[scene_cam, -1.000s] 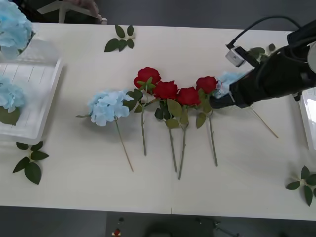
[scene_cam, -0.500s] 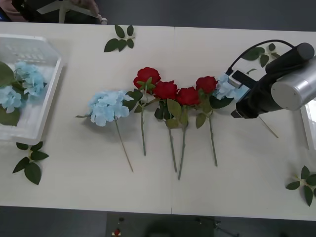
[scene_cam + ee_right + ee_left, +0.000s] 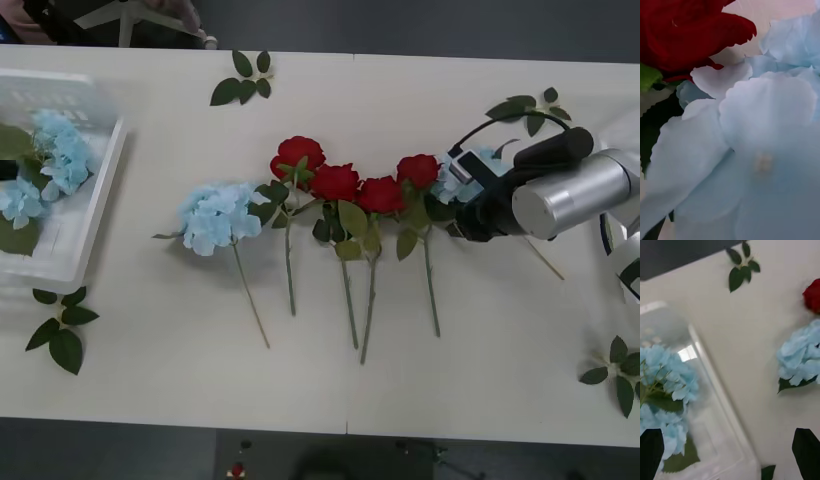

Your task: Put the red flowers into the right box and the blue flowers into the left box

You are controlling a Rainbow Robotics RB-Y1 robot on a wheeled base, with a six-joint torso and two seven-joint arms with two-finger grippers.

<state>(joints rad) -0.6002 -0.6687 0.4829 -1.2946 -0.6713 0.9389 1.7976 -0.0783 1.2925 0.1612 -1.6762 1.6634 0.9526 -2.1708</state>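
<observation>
right gripper [image 3: 462, 200] centre-right, nosed into blue flower [image 3: 455, 178] beside roses [image 3: 352, 182], likely to grasp; grip unclear | left gripper [image 3: 728, 453] open, empty, over left box [image 3: 100, 190]

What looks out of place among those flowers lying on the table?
One blue flower lies beside the rightmost red rose, apart from the other blue flower left of the row. The right end effector is at it.

Even, soft overhead light on the pale table [image 3: 500, 340], faint shadows under stems, left box [image 3: 95, 190] smeared by motion blur, right wrist view's blue flowers [image 3: 763, 150] far out of focus, left wrist view mildly blurred, bright glare patch on the left box's inner wall.
</observation>
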